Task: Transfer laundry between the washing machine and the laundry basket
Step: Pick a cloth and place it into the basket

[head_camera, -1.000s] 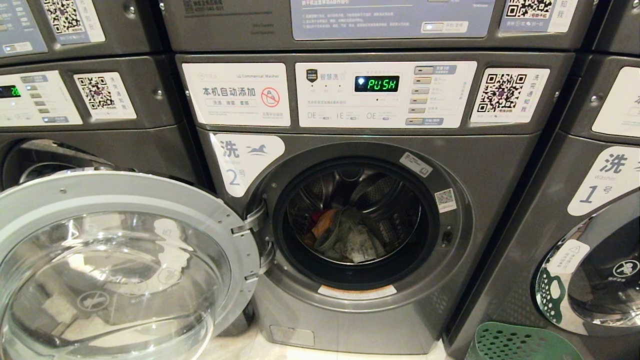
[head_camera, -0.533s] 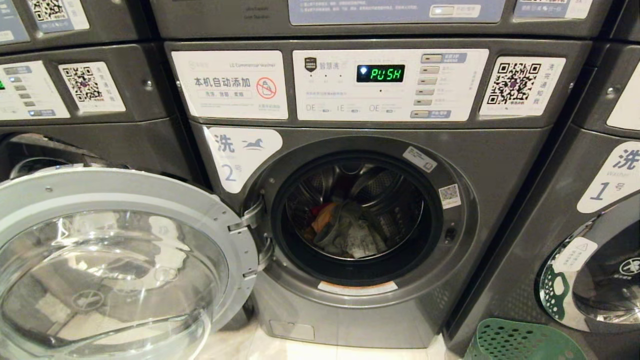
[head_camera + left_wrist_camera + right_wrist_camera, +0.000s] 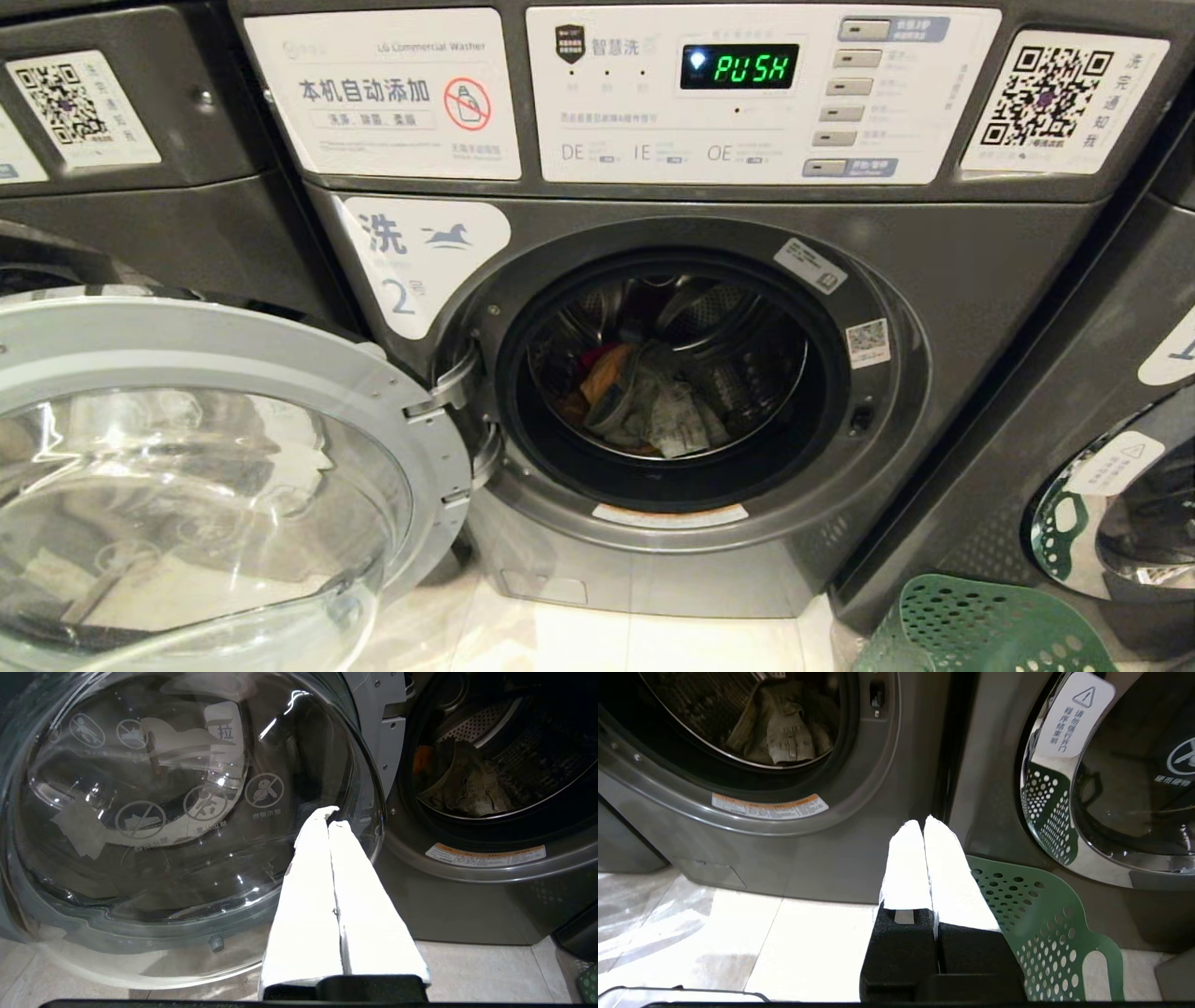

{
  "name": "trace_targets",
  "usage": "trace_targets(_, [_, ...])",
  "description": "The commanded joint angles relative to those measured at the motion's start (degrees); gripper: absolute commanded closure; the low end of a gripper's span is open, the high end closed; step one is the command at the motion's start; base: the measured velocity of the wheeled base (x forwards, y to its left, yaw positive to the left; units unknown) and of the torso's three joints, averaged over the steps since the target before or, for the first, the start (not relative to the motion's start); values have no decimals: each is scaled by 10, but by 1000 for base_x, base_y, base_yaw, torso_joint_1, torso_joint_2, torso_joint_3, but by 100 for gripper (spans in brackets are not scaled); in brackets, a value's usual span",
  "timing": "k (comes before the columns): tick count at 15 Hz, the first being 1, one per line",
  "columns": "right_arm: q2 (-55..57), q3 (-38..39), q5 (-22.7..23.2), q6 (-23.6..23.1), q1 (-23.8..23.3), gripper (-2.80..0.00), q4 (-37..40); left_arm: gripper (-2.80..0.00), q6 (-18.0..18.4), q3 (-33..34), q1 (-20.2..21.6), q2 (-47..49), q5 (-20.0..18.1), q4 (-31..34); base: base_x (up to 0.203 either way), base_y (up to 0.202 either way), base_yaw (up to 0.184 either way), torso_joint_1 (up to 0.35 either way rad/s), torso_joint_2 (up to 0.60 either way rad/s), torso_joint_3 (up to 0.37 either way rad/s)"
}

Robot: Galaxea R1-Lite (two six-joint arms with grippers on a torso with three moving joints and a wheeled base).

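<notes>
The grey washing machine (image 3: 971, 271) marked 2 fills the head view, its round glass door (image 3: 215, 467) swung open to the left. Inside the drum lies the laundry (image 3: 653, 401), a heap of pale, olive and orange cloth, also seen as laundry (image 3: 467, 793) and laundry (image 3: 784, 728). The green perforated laundry basket (image 3: 971, 625) stands on the floor at the lower right, beside my right gripper (image 3: 923, 822), which is shut and empty. My left gripper (image 3: 329, 816) is shut and empty, low in front of the open door (image 3: 187, 812). Neither arm shows in the head view.
Another washer (image 3: 1111, 411) marked 1 stands to the right with its door (image 3: 1111, 774) closed, mirroring the basket. A third machine (image 3: 140, 177) is on the left behind the open door. Pale floor tiles (image 3: 738, 933) lie in front.
The whole head view has shifted: the machine looks larger and sits higher in the picture, so the camera has dipped and come closer. Nothing in the scene has moved.
</notes>
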Motion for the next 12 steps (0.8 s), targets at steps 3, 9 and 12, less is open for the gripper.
trace_targets(3, [0, 0, 0, -2, 0, 0, 0, 0, 0, 23, 0, 1, 0, -1, 0, 0, 0, 1, 3, -201])
trace_targets(9, [0, 0, 1, -7, 0, 0, 0, 0, -2, 23, 0, 1, 0, -1, 0, 0, 0, 6, 5, -200])
trace_targets(12, [0, 0, 1, -8, 0, 0, 0, 0, -2, 23, 0, 1, 0, -1, 0, 0, 0, 6, 2, -199])
